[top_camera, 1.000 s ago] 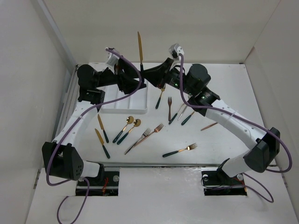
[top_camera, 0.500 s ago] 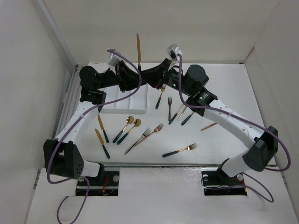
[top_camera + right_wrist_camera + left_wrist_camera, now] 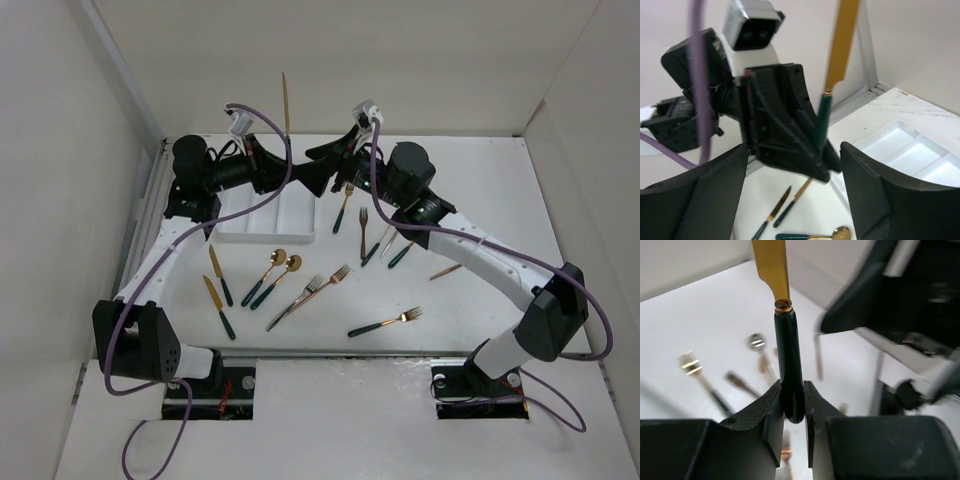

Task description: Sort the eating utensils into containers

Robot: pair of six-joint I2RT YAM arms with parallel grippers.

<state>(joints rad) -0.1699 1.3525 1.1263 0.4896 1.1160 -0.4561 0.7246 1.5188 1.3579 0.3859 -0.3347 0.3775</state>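
Both wrist views show the left gripper [image 3: 792,401] clamped on the knife [image 3: 788,352] handle. The right gripper [image 3: 792,150] stands wide in its own view

White tabletop [image 3: 490,170], matte, boxed in on three sides by plain off-white panels: left panel [image 3: 60,200], back panel [image 3: 420,60], right panel [image 3: 600,150]. Seam between back panel and right panel runs up far right corner. Slim metal rail [image 3: 150,215], probably aluminium, along tabletop's left edge, against left panel. White front ledge [image 3: 340,420] below tabletop's near edge. Light soft, even; shadows faint. Few faint dark scuffs [image 3: 910,97] on tabletop in right wrist view.
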